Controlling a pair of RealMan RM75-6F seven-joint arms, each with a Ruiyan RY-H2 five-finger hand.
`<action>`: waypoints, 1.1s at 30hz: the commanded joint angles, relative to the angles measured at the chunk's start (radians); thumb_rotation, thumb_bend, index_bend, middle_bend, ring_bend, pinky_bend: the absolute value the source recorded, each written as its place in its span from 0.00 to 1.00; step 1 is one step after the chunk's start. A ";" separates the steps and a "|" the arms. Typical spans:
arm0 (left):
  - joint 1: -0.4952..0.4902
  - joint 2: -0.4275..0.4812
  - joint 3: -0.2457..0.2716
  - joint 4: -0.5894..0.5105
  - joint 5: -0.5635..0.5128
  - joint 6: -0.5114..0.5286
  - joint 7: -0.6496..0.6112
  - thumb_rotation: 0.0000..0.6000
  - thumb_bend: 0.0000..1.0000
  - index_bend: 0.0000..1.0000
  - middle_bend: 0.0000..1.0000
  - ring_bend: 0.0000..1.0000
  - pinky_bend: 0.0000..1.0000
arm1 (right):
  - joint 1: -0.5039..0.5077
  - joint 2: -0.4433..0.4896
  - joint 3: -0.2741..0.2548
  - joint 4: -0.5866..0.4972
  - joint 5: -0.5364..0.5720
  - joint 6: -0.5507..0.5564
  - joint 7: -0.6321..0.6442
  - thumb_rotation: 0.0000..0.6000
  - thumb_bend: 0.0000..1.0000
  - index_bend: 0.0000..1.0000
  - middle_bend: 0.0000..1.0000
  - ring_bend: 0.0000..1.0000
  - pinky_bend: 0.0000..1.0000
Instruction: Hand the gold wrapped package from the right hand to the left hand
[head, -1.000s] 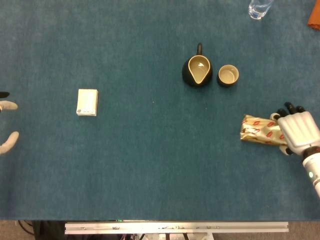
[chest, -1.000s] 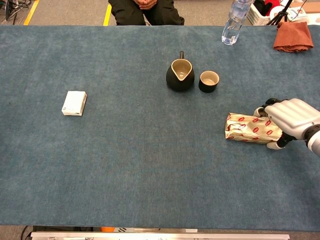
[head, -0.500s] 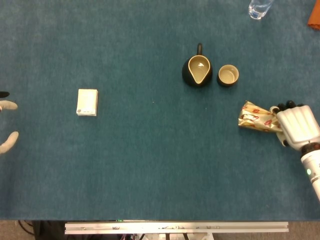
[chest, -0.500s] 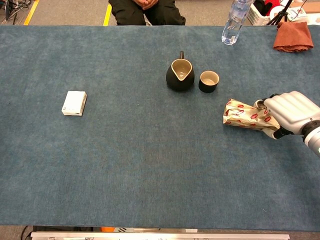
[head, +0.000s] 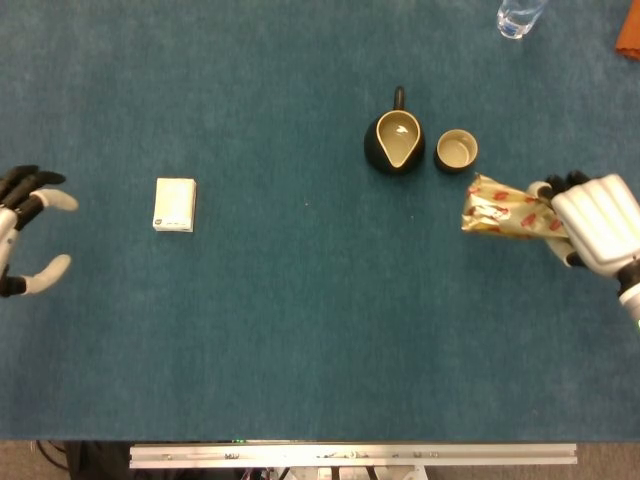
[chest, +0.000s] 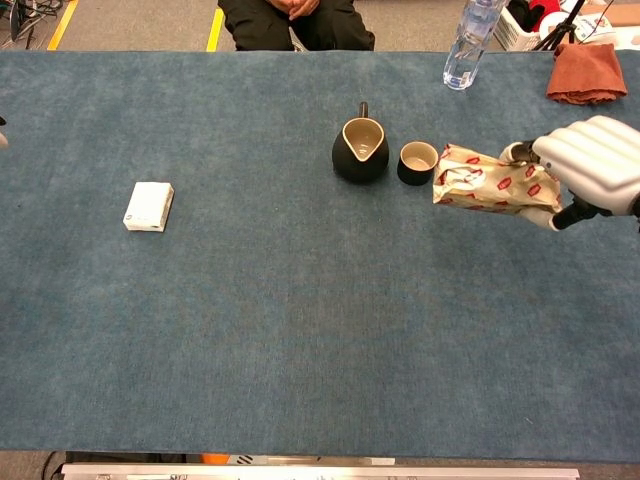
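The gold wrapped package (head: 503, 212) (chest: 492, 184), gold foil with red marks, is lifted off the table at the right. My right hand (head: 598, 224) (chest: 596, 164) grips its right end, fingers wrapped around it. My left hand (head: 22, 245) shows at the far left edge of the head view, fingers spread with nothing in it; the chest view shows only a sliver of it at the left edge.
A black pitcher (head: 395, 139) (chest: 360, 148) and a black cup (head: 456, 150) (chest: 417, 162) stand just left of the package. A white box (head: 174, 204) (chest: 148, 206) lies at the left. A water bottle (chest: 468, 42) and an orange cloth (chest: 585, 73) are at the back right.
My right hand has raised the package off the table and carried it up and slightly left. My left hand has come further into the head view.
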 joint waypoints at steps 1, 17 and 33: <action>-0.053 0.030 -0.011 -0.040 -0.018 -0.073 -0.072 1.00 0.27 0.32 0.22 0.16 0.25 | 0.035 0.043 0.029 -0.051 -0.011 -0.025 -0.003 1.00 0.65 0.57 0.49 0.40 0.63; -0.253 0.144 -0.094 -0.213 -0.255 -0.459 -0.406 1.00 0.27 0.31 0.25 0.21 0.33 | 0.250 0.055 0.136 -0.215 0.179 -0.140 -0.195 1.00 0.65 0.57 0.49 0.40 0.63; -0.353 0.190 -0.178 -0.274 -0.433 -0.724 -0.638 1.00 0.27 0.31 0.26 0.22 0.34 | 0.488 -0.070 0.188 -0.211 0.448 -0.117 -0.359 1.00 0.65 0.57 0.49 0.40 0.63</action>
